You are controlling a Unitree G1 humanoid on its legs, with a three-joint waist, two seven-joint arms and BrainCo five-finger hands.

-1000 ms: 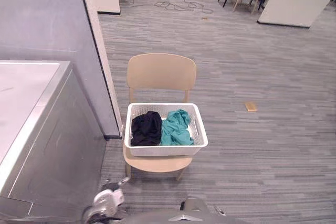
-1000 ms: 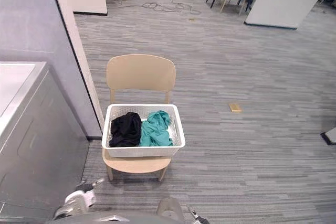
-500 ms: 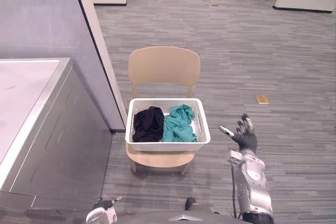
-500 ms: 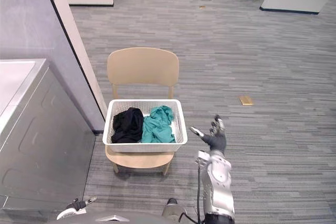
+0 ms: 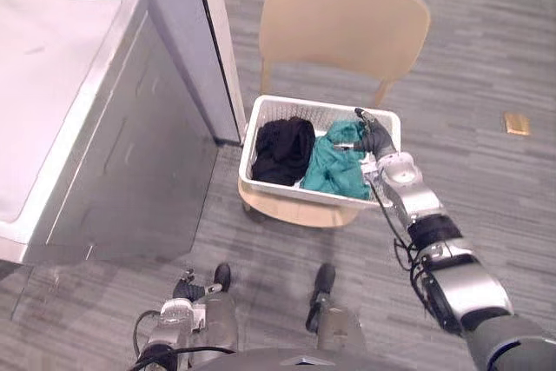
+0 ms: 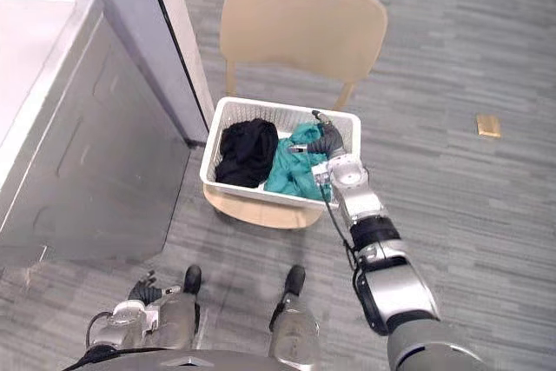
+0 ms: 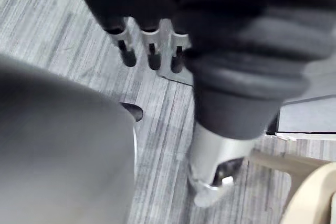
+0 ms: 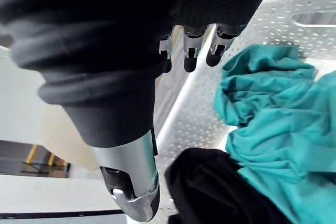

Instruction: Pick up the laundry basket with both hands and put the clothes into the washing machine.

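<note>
Right hand (image 5: 375, 138) above the teal garment (image 5: 334, 171) at the right end of the basket (image 5: 295, 192) — fingers loosely open, gripping nothing. Left hand (image 5: 187, 288) low, near left — relaxed, empty.

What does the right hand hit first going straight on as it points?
Most likely the far inner wall of the basket: the right hand hangs over the teal cloth, fingers aimed at that wall. Depth is unclear; it may brush the cloth first.
</note>
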